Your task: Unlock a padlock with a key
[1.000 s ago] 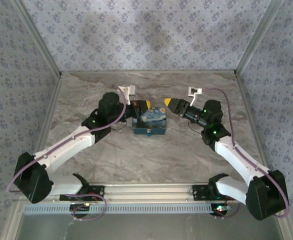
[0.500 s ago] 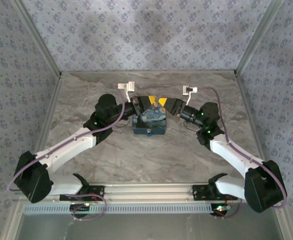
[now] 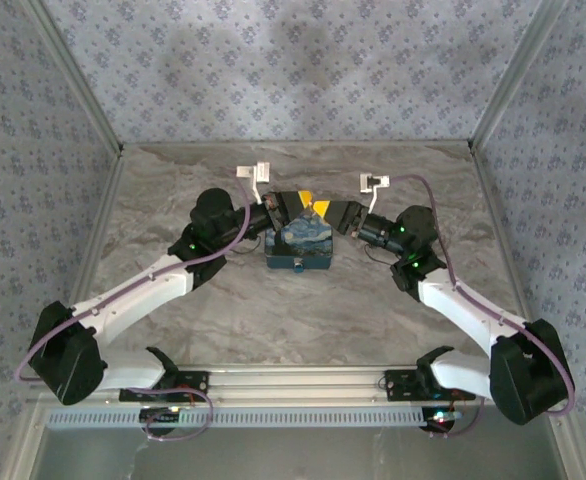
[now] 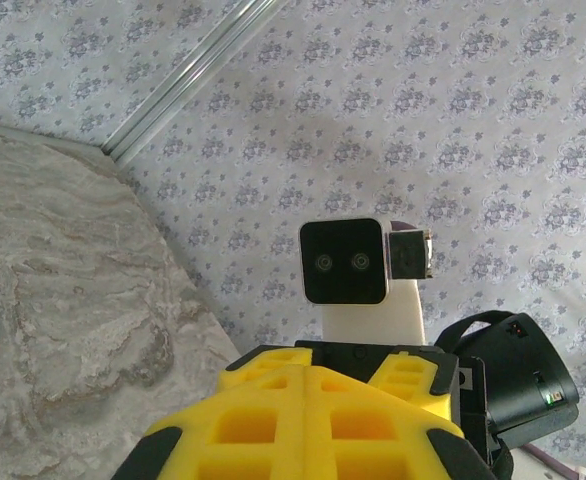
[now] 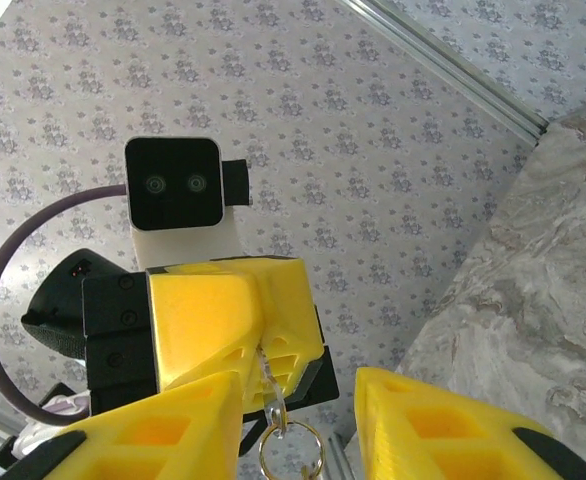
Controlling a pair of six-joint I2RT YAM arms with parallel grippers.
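A small silver key (image 5: 270,385) sticks out from between the yellow fingers (image 5: 228,320) of my left gripper (image 3: 295,205), which is shut on it. A key ring (image 5: 291,452) hangs from the key. My right gripper (image 5: 298,430) faces the left one tip to tip. Its jaws are open, one on each side of the key and ring without touching them. In the left wrist view my left gripper (image 4: 306,375) has its pads pressed together, and the key is hidden there. Both grippers hover over a blue painted box (image 3: 299,247). I cannot make out the padlock.
The marble-patterned table (image 3: 303,310) is walled by patterned panels at the back and on both sides. The right wrist camera (image 4: 345,260) is close in front of the left gripper. Purple cables (image 3: 443,235) trail from both arms.
My right gripper has moved left to meet the left gripper over the box, and its jaws have narrowed around the key. The left gripper turned towards it and then stayed shut.
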